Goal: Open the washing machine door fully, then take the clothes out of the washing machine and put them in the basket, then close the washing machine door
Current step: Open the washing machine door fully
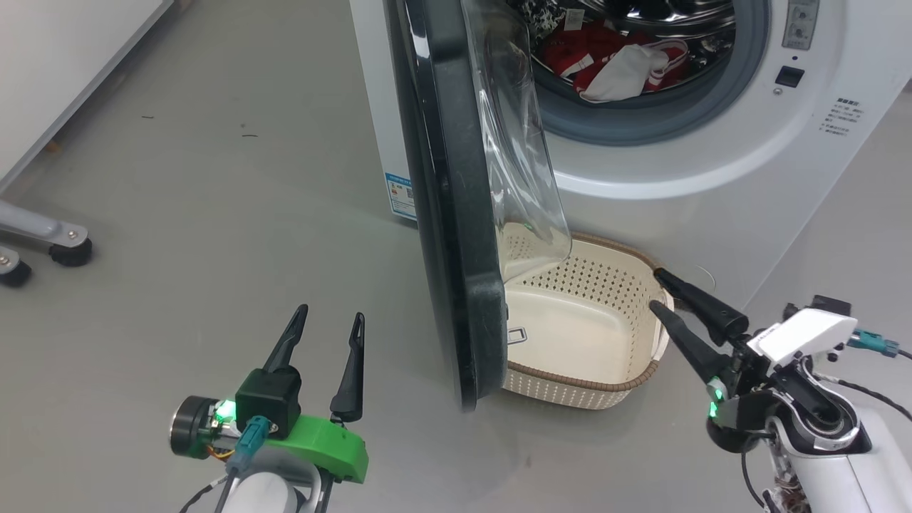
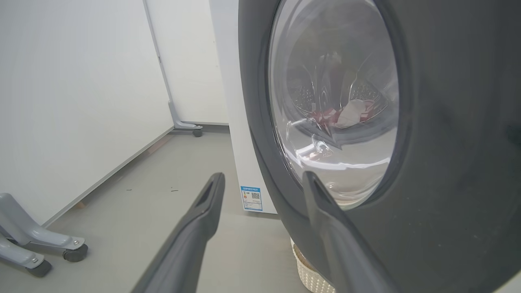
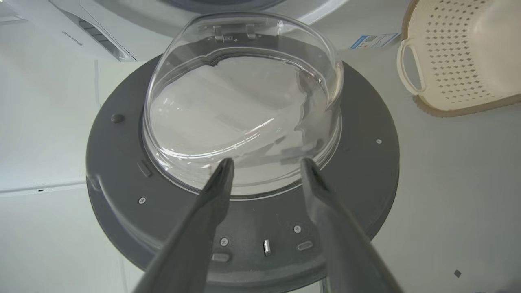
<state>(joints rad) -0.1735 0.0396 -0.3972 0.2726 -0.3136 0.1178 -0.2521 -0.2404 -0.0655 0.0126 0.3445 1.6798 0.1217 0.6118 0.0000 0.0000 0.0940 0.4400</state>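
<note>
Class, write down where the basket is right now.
In the head view the basket stands on the floor before the washing machine, between the open washing machine door and the right gripper.

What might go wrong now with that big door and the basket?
1. The round glossy black door, with its clear glass bowl, stands only part open and hangs over the cream perforated plastic basket. The red and white clothes inside the white washing machine might catch on it or miss the basket.
2. The open right gripper sits close by the basket's rim and might nudge it.
</note>
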